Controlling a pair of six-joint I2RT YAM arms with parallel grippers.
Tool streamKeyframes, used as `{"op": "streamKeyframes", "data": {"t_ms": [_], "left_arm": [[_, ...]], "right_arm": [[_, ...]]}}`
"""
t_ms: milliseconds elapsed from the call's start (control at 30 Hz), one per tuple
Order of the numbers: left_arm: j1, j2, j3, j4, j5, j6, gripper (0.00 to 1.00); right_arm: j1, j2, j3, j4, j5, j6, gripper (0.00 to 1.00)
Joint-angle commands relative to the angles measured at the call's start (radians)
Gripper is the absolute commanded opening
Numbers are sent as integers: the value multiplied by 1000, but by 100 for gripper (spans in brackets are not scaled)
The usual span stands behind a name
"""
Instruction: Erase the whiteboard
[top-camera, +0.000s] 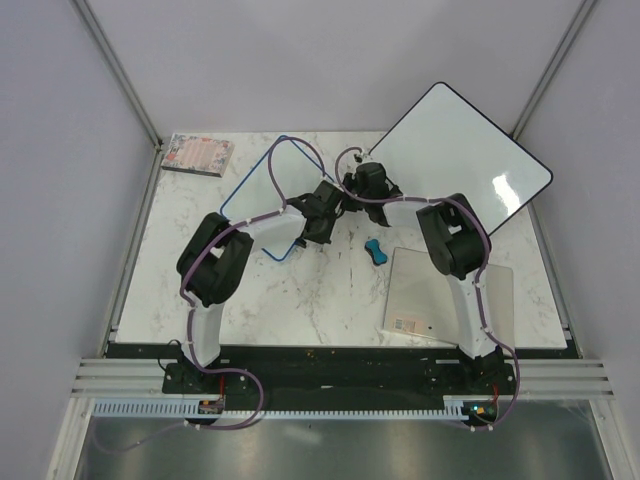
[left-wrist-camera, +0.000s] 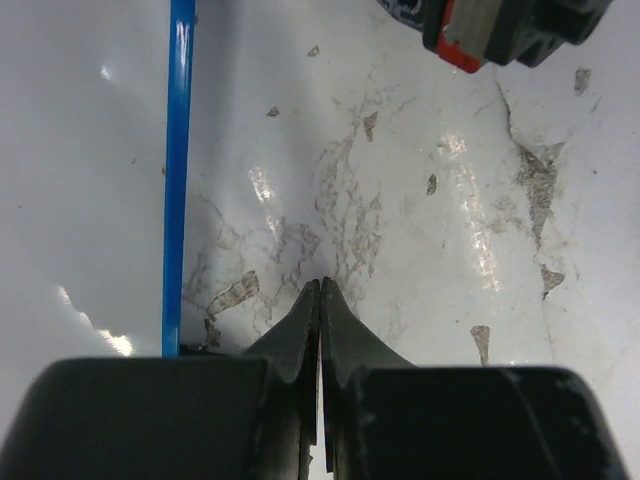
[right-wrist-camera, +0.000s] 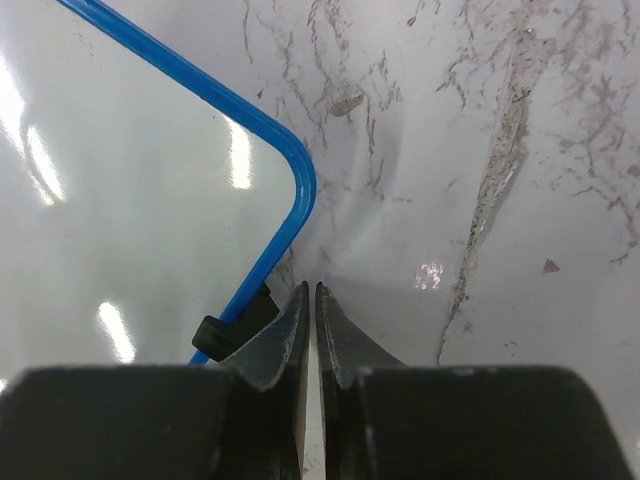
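Right wrist: whiteboard (right-wrist-camera: 120, 200) corner just left of clenched right hand (right-wrist-camera: 311, 290); left hand (left-wrist-camera: 319, 285) clenched.

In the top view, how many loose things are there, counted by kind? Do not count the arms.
whiteboards: 2 (blue-framed whiteboard, black-framed whiteboard)
beige sheet: 1
small blue object: 1
patterned flat box: 1
Total: 5

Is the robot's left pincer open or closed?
Shut. The left gripper has its fingers pressed together tip to tip, nothing between them.
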Motion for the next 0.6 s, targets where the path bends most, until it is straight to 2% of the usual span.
{"op": "streamKeyframes", "data": {"t_ms": [0, 233, 433, 567], "left_arm": [[0, -15, 6, -41, -75, 19, 2], [9, -44, -26, -53, -121, 13, 2], [12, -65, -50, -59, -156, 21, 2], [11, -88, -56, -44, -109, 48, 2]], "right_arm": [[32, 33, -16, -91, -25, 1, 13], [28, -47, -70, -115, 49, -34, 16], [-24, -114, -149, -117, 69, -43, 20], [-43, -185, -197, -100, 91, -65, 22]]}}
